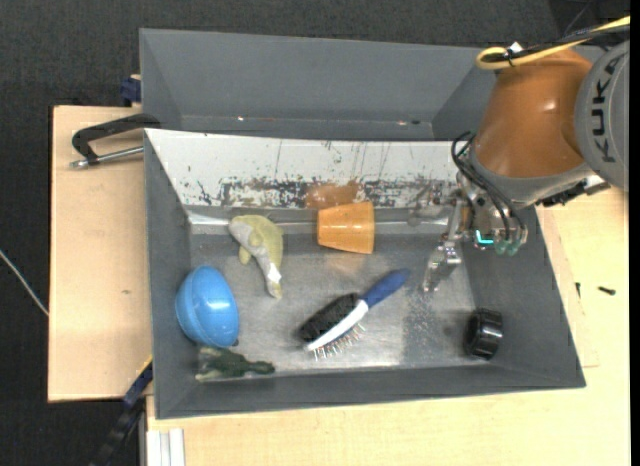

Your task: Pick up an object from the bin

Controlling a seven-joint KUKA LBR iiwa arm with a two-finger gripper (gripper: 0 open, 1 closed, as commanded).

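Along the front wall of the grey metal bin (400, 379), a small dark green toy figure (232, 363) lies flat in the left corner. It is too small to say what kind it is. Well apart from it, towards the right corner, sits a short black round cap (483, 334).

A step further in, a blue bowl-like shell (208, 306) rests against the left wall, just above the green figure. Near the middle of the floor lies a brush (350, 316), set on a slant. Its black head with pale bristles points to the front left, and its blue handle runs up to the right.

The gripper (438, 269) hangs low over bare floor just beside the tip of that blue handle, between it and the right wall, with the black cap nearer the front. Whether its jaws stand wide or narrow I cannot tell, as the metal parts blur against the grey floor. Above it the orange wrist cover (530, 114) hides the bin's back right corner.

Further back, a pale yellow-green soft thing (260, 246), curved like a banana, lies left of centre. An orange cup (346, 228) lies on its side against the scuffed back wall.
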